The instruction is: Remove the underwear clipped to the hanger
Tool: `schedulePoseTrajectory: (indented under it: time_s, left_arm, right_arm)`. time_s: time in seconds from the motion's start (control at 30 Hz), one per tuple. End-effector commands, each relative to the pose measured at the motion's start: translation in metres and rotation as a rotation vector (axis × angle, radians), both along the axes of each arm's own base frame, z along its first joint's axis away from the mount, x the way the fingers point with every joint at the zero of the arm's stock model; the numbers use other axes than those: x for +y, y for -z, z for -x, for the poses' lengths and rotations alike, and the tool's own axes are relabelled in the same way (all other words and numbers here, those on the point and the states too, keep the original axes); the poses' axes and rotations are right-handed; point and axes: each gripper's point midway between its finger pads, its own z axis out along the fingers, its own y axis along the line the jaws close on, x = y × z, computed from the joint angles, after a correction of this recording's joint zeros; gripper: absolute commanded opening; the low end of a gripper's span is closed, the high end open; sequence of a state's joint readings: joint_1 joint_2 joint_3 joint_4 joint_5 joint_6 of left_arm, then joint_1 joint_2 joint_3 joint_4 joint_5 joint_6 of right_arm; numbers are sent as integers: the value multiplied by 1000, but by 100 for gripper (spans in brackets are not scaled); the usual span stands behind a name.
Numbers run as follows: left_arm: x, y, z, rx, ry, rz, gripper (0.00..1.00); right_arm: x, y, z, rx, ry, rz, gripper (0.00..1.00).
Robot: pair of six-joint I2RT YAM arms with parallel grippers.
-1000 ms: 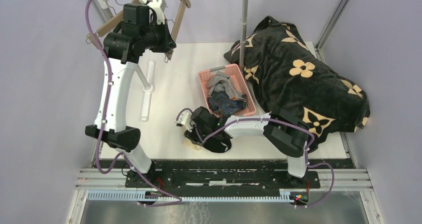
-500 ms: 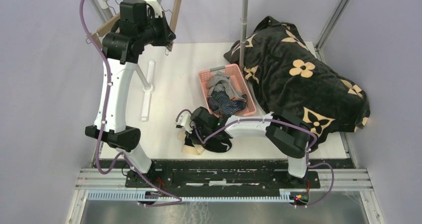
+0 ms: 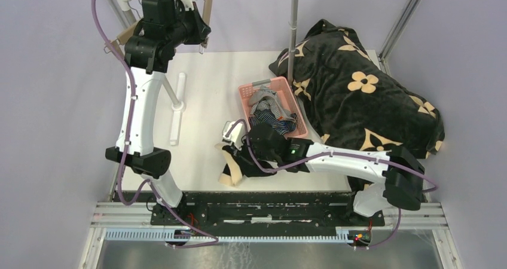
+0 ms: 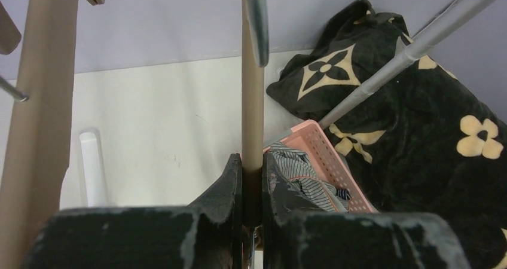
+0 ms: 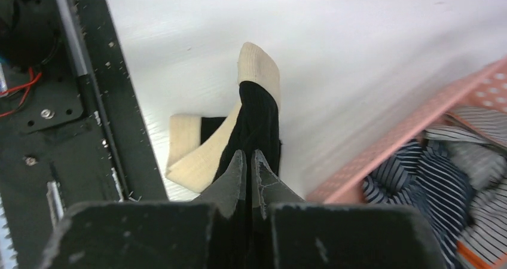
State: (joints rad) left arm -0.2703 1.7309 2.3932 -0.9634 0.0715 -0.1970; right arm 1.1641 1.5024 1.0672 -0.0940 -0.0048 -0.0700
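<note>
My left gripper (image 3: 202,37) is up at the back left by the rail, shut on the tan wooden hanger (image 3: 208,9). In the left wrist view the hanger's bar (image 4: 252,101) stands upright between the shut jaws of the left gripper (image 4: 252,164). My right gripper (image 3: 244,155) is shut on the black underwear (image 3: 248,166) near the table's front edge. Its cream waistband (image 5: 257,63) trails on the table below the right gripper (image 5: 248,155), and the black cloth (image 5: 257,119) hangs from the jaws. Navy striped underwear (image 3: 272,125) and grey striped underwear (image 3: 263,98) lie in the pink basket (image 3: 246,101).
A big black blanket with tan flowers (image 3: 359,95) covers the right side, touching the basket. A grey upright pole (image 3: 293,30) stands behind the basket. A white rack foot (image 3: 177,107) lies at the left. Another wooden hanger (image 4: 39,101) hangs left of the held one.
My right gripper has shut on the black underwear and moved back toward the basket, pulling the cloth up. The left arm has carried the hanger a little higher toward the rail.
</note>
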Motion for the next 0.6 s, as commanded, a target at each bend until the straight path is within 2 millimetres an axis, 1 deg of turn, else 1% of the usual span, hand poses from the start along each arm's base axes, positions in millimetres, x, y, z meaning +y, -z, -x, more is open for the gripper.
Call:
schedulePoseTrajectory:
  time_s: [0.0, 0.13, 0.2, 0.33, 0.47, 0.57]
  left_arm:
    - [-1, -22, -20, -95, -27, 36, 3]
    - [-1, -24, -28, -114, -36, 38, 3]
    - [1, -23, -32, -119, -50, 32, 3]
    - [6, -25, -36, -140, -79, 33, 3]
    - [10, -38, -36, -185, -108, 61, 3]
    - [13, -47, -38, -207, -114, 83, 3]
  right_arm:
    - [-17, -44, -25, -160, 119, -71, 1]
    - [-38, -76, -39, -268, 215, -123, 1]
    - [-47, -91, -43, -312, 243, -148, 1]
    - [-55, -121, -48, -384, 274, -201, 1]
    - [-65, -157, -58, -474, 339, -265, 1]
    - [-68, -183, -63, -536, 359, -288, 1]
